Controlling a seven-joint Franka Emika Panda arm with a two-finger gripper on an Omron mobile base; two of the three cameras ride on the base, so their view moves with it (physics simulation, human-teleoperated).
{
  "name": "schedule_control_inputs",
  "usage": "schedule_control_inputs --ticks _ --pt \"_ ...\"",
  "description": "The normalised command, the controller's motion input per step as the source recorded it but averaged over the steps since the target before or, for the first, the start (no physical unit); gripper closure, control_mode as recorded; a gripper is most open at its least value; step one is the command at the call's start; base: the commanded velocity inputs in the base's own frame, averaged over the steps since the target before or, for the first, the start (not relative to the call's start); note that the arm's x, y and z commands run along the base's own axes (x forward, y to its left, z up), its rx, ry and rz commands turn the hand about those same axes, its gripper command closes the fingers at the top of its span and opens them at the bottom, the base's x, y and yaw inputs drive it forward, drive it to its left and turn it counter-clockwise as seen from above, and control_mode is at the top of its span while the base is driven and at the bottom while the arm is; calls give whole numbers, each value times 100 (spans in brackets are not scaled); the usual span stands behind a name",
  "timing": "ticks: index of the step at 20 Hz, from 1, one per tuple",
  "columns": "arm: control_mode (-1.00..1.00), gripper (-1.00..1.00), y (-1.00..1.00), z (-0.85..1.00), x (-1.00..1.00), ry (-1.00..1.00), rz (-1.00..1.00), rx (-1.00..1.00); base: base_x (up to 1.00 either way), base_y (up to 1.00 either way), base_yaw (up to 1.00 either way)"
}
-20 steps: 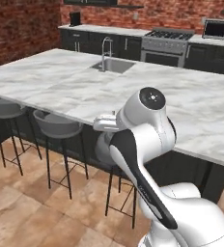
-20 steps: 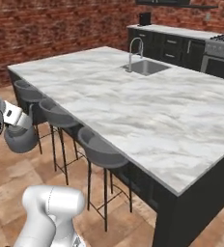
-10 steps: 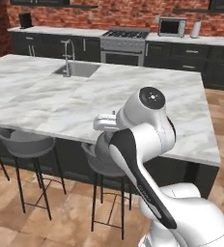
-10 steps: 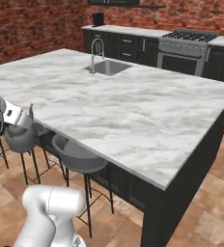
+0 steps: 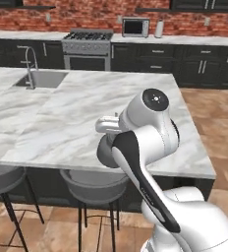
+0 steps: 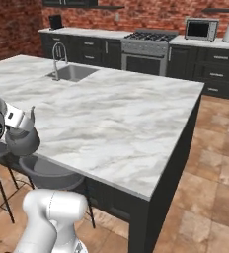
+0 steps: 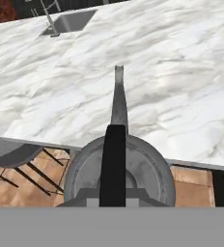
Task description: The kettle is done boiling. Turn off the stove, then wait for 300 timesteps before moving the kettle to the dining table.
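Gripper is clamped tight on the thin dark upright handle of your small squat dull-grey metal kettle, so you're carrying it. In the hand view the round body hangs right under the hand, spout poking out ahead toward the marble. From the right base view the kettle sits low at the near edge of the island, beside the arm's wrist and above a round grey stool, off the top rather than on it as far as I can tell.

Progress-wise you're pretty deep in, I'd say. That wide grey steel gas range is way back against the brick wall with nothing standing on its black grates, so the kettle has clearly left it. Whether the knob is actually off, can't tell, it's too small and far away to read. Same with the waiting bit, nothing in the shots proves it.

What's left looks like just the drop-off. The large white grey-veined marble island top is right in front of you, with a sink and faucet on its far left side. You'd want to bring the kettle up and over the edge, set it flat on the marble away from the rim, then let go.
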Motion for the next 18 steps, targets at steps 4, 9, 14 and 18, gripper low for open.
schedule_control_inputs --ticks 4,9,14,18 --pt "100 100 0 0 0 0 0 0 61 16 -32" --pt "100 100 0 0 0 0 0 0 23 3 -8" --pt "100 100 0 0 0 0 0 0 12 0 0" --pt "-100 100 0 0 6 0 0 0 15 0 0"
